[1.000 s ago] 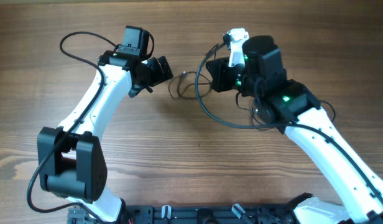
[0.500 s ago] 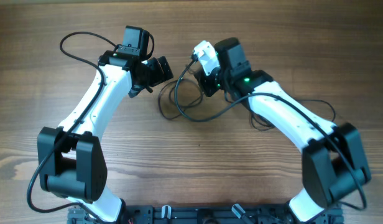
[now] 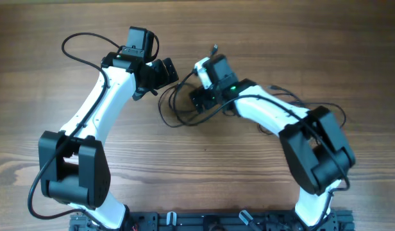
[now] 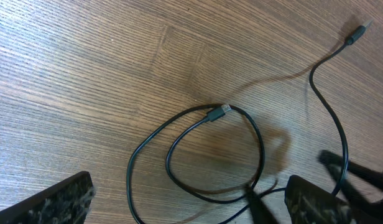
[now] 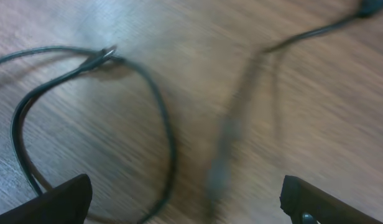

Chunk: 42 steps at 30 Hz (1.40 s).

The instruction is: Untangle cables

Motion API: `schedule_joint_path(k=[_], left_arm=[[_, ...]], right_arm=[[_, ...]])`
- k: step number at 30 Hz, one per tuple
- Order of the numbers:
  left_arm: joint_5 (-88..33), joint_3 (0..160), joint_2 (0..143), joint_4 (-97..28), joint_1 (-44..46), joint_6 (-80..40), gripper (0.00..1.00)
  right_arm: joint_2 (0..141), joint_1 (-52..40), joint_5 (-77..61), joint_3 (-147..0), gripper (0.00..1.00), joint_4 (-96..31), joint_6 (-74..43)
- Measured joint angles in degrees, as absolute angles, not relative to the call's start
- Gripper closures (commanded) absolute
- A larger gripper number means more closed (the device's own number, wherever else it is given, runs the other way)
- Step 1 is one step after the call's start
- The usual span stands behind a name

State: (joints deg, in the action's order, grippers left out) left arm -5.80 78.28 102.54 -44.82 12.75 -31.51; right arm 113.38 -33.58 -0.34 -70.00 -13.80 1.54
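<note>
The cables (image 3: 167, 119) lie as loose black loops on the wood between my two grippers, with one plug end (image 3: 215, 47) pointing toward the far edge. In the left wrist view two loops (image 4: 210, 155) overlap, a small plug (image 4: 224, 110) rests at their top, and a separate strand runs up to a plug (image 4: 359, 34). My left gripper (image 3: 164, 72) (image 4: 185, 211) is open just above the loops and holds nothing. My right gripper (image 3: 201, 97) (image 5: 191, 208) is open over the loops' right side. A blurred strand (image 5: 226, 143) passes between its fingers, loose, beside a loop (image 5: 86, 68).
Thicker black arm wires curve off the left arm (image 3: 75, 40) and trail behind the right arm (image 3: 284, 96). The tips of the right gripper (image 4: 359, 177) show at the right edge of the left wrist view. The arm bases stand at the near table edge (image 3: 217, 221).
My right gripper has swung left toward the left gripper, opened and let go of the cable. The long strand it had stretched rightward has gone slack beside the loops. The left arm has stayed put.
</note>
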Motion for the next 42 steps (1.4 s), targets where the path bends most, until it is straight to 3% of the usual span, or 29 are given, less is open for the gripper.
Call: schedule_joint_path(k=[2,5,6,7,8,13,20,21,22,23,29,39,42], left_arm=[[-5.80,78.28,102.54,-44.82,12.75,-31.51,0.00],[-5.80,78.28,102.54,-44.82,12.75,-31.51,0.00],[-5.80,78.28,102.54,-44.80,12.75,-31.51,0.00],[-5.80,78.28,102.54,-44.84,12.75,-31.51,0.00],[-5.80,78.28,102.54,-44.82,12.75,-31.51,0.00],[-5.80,78.28,102.54,-44.82,12.75,-31.51,0.00],[-5.80,78.28,102.54,-44.82,12.75,-31.51,0.00],[-5.80,78.28,102.54,-44.82,12.75,-31.51,0.00],[-5.80,78.28,102.54,-44.82,12.75,-31.51,0.00],[-5.80,78.28,102.54,-44.82,12.75,-31.51,0.00],[-5.80,78.28,102.54,-44.82,12.75,-31.51,0.00],[-5.80,78.28,102.54,-44.82,12.75,-31.51,0.00],[-5.80,78.28,102.54,-44.82,12.75,-31.51,0.00]], right_arm=[[115.04,-35.40,2.59,-70.00,0.17,-13.13,1.26],[116.71,-36.29,5.67,-70.11,0.61,-12.58,-0.23],[116.75,-36.32,6.31,-70.13,0.71,-12.86,-0.45],[116.75,-36.29,6.79,-70.19,0.91,-13.69,-0.82],[116.75,-36.29,7.31,-70.48,0.96,-14.96,-1.28],[115.74,-35.94,9.34,-72.27,0.96,-27.33,-3.73],[114.96,-33.91,12.82,-72.58,0.96,-33.28,-6.85],[114.96,-33.47,14.57,-72.51,0.92,-33.71,-6.31],[114.96,-32.95,16.49,-72.47,0.32,-34.35,-5.06],[114.96,-32.56,17.47,-72.36,0.00,-34.70,-4.08],[113.71,-30.04,19.70,-72.49,0.00,-35.24,-8.19],[112.92,-29.56,-4.36,-72.64,0.00,-40.82,-49.01],[112.62,-29.52,-8.67,-71.83,0.00,-43.59,-66.30]])
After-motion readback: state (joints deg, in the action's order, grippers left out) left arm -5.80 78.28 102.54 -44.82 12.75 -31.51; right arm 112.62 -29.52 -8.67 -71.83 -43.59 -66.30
